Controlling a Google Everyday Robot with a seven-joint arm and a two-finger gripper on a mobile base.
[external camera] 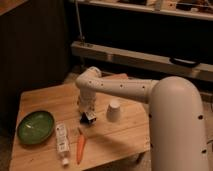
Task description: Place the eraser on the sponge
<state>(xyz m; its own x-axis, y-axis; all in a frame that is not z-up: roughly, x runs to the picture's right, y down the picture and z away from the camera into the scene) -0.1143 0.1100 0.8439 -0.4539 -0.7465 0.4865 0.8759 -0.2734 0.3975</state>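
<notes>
gripper (88,117) low on table (45,100), just left of cup (114,111) | grip: cannot tell | sponge (92,119): white patch right at gripper tip | eraser: hidden, cannot place it | risk: off-centre release lets eraser slide off sponge; a pressing gripper shoves sponge; wrist swing tips cup

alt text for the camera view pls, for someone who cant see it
A white robot arm reaches down to a light wooden table, its dark gripper low over a small white sponge at the middle. A white cup stands just right of it; a round green plate, a white labelled tube and an orange carrot lie nearer the left front.
</notes>
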